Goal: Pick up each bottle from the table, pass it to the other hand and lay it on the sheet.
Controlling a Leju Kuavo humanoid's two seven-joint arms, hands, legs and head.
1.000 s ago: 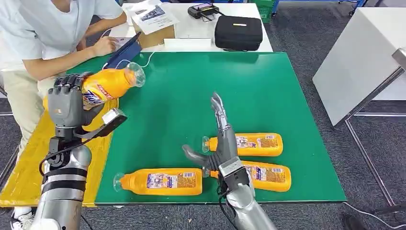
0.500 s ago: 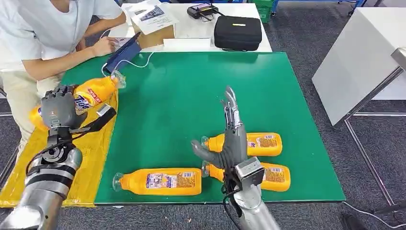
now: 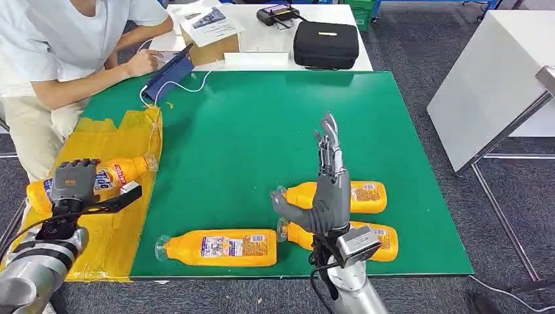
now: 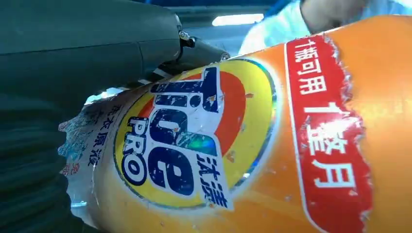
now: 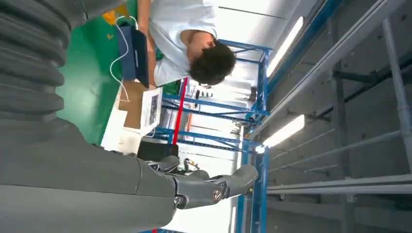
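My left hand (image 3: 73, 185) grips an orange detergent bottle (image 3: 108, 175) low over the yellow sheet (image 3: 124, 222) at the table's left edge, the bottle lying nearly flat with its clear cap toward the green mat. The left wrist view shows the bottle's label (image 4: 194, 145) close up against my fingers (image 4: 97, 43). My right hand (image 3: 325, 190) stands upright and open, fingers pointing away, above two orange bottles (image 3: 353, 196) (image 3: 373, 241) lying side by side near the front right. A third bottle (image 3: 219, 247) lies near the front edge.
A person sits at the far left with a hand by a tablet (image 3: 169, 73) on the green mat (image 3: 262, 124). A black case (image 3: 325, 44) and a cardboard box (image 3: 209, 40) stand on the white table behind. A grey panel (image 3: 484, 85) stands to the right.
My left hand has come down and toward me with the bottle, from raised over the mat's left edge to low over the yellow sheet. My right hand has risen and moved slightly right.
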